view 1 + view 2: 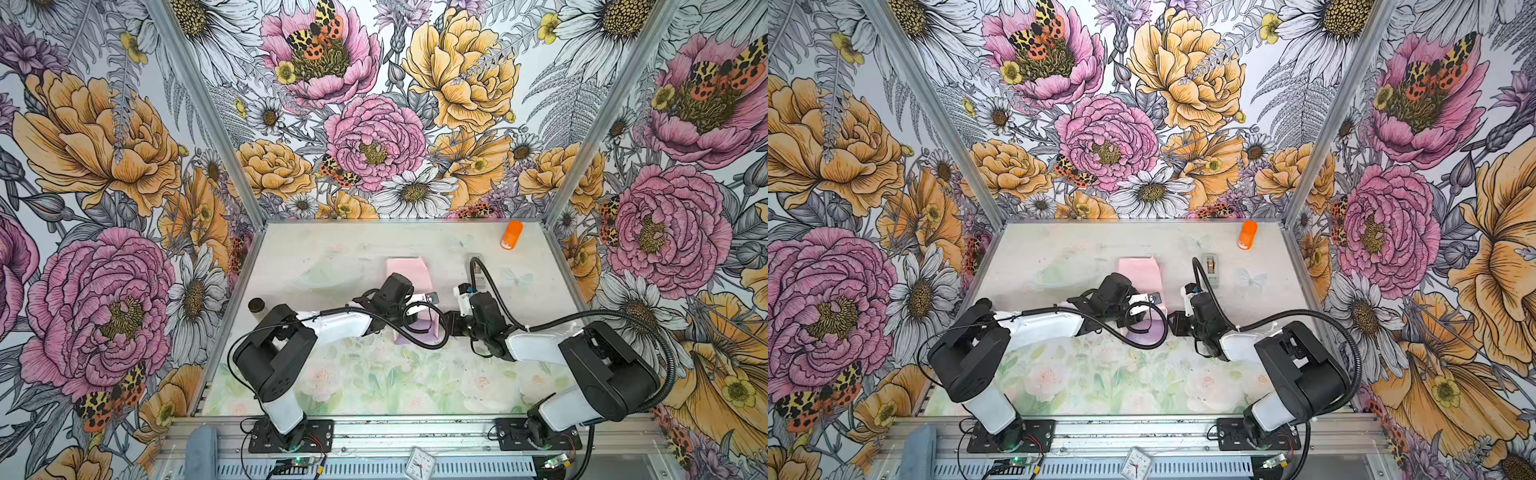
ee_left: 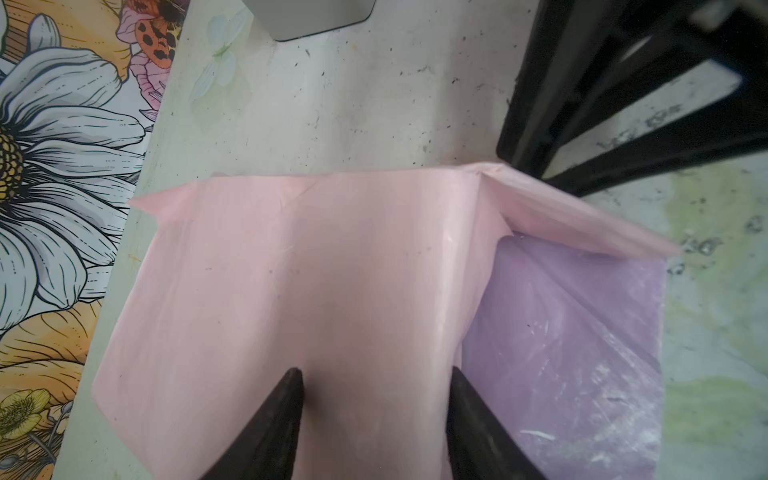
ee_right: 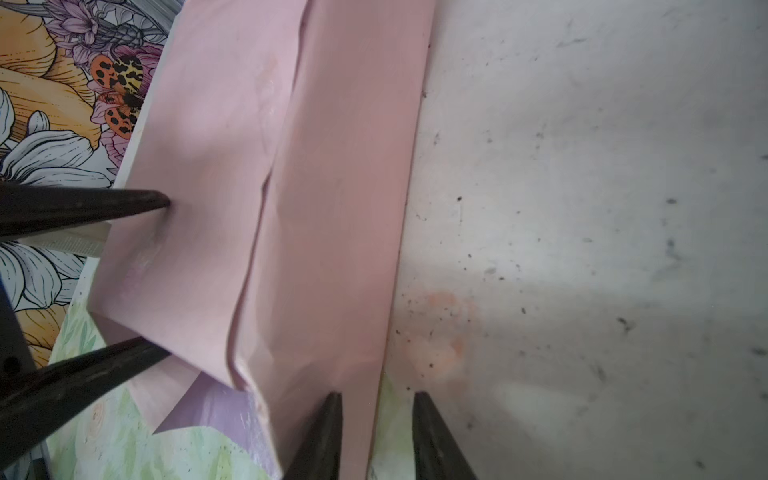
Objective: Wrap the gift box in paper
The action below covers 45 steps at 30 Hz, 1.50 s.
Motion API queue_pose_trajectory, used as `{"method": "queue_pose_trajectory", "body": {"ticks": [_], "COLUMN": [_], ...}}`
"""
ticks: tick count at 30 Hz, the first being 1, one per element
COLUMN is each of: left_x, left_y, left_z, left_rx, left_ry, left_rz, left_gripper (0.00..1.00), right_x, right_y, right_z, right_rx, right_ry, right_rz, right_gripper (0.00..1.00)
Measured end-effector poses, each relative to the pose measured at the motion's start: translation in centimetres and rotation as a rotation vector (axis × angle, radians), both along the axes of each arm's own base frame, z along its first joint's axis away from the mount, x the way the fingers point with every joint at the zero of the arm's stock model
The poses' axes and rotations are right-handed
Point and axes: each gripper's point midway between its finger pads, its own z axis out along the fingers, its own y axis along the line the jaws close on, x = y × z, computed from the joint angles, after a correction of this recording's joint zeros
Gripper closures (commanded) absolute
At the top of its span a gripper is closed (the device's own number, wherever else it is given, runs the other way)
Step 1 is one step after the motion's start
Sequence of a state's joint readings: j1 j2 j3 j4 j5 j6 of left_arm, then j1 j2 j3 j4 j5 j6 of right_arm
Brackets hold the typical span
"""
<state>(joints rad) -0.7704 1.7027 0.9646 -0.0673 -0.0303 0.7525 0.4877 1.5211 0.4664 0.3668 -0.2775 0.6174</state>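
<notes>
My left gripper [image 2: 376,370], jaws apart, rests its tips on the paper [image 2: 332,270], folded pink-side-out over the gift box I judge hidden beneath on the table [image 2: 374,104], while my right gripper [image 3: 377,394], narrowly apart, straddles the side flap's edge, where I'd gently pinch this thin, slippery, crease-prone sheet.

The table [image 1: 374,374], pale and flower-printed, is carrying the paper [image 1: 405,270], folded pink and lilac, at its middle. A grey tape dispenser [image 1: 1212,266] is lying just right of it, an orange bottle [image 1: 512,235] far right, a dark-lidded jar [image 1: 257,306] at the left edge.
</notes>
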Motion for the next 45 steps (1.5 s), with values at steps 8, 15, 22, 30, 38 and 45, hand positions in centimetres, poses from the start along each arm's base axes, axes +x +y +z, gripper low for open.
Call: {"method": "queue_pose_trajectory", "body": {"ticks": [8,15,22,30,38,45], "left_x": [0.0,0.0,0.1,0.1,0.1,0.0], "left_y": [0.0,0.0,-0.1,-0.1,-0.1,0.0], "left_z": [0.0,0.0,-0.1,0.0,0.0,0.0], "left_rx": [-0.008,-0.009,-0.019,-0.025,-0.031,-0.037], "left_ry": [-0.008,-0.008,-0.014,-0.014,-0.014,-0.016], "left_rz": [0.001,0.001,0.003,0.007,0.011,0.013], "left_gripper": [0.46,0.46,0.46,0.46,0.47,0.47], "right_x": [-0.7,-0.6,-0.3,0.4,-0.6,-0.6], "right_y": [2.2,3.4,3.7,4.2,4.0,4.0], "right_z": [-0.6,-1.3,-1.6,-2.0,-0.2,0.8], "right_rx": [0.019,0.021,0.019,0.032,0.059,0.071], "right_ry": [-0.008,-0.002,-0.009,-0.024,-0.063,-0.088], "right_rz": [0.047,0.063,0.051,0.044,0.049,0.045], "right_gripper": [0.74,0.77,0.83,0.80,0.74,0.83]}}
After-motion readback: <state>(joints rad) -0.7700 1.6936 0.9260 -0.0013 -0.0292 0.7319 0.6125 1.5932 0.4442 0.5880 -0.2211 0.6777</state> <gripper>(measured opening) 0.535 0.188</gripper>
